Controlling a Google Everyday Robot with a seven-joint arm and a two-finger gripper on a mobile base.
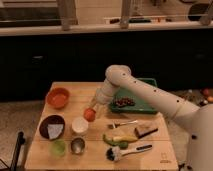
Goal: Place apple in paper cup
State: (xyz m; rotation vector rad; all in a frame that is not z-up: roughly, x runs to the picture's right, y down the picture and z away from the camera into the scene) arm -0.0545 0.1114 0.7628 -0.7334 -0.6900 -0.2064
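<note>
- The apple (89,115), small and orange-red, sits at the tip of the gripper (92,109), just up and to the right of the paper cup (79,125) and close to its rim.
- The gripper appears to be closed on the apple, holding it from above; the view is too soft to say whether the fruit hangs clear of the tabletop.
- The white paper cup stands upright with its mouth open and nothing seen in it, so the drop is not yet made.
- The white arm (131,85) reaches in from the right and bends down over the wooden table (167,152), a pose that suits lowering the fruit straight into the cup.
- The apple looks a little narrower than the cup's mouth, so it likely needs to be centred over the rim before release.
- Close neighbours are the dark bowl (52,128) to the cup's left, and the light-green cup (58,147) and metal cup (77,145) in front.
- The orange bowl (58,97) and green tray (137,100) lie well apart.
</note>
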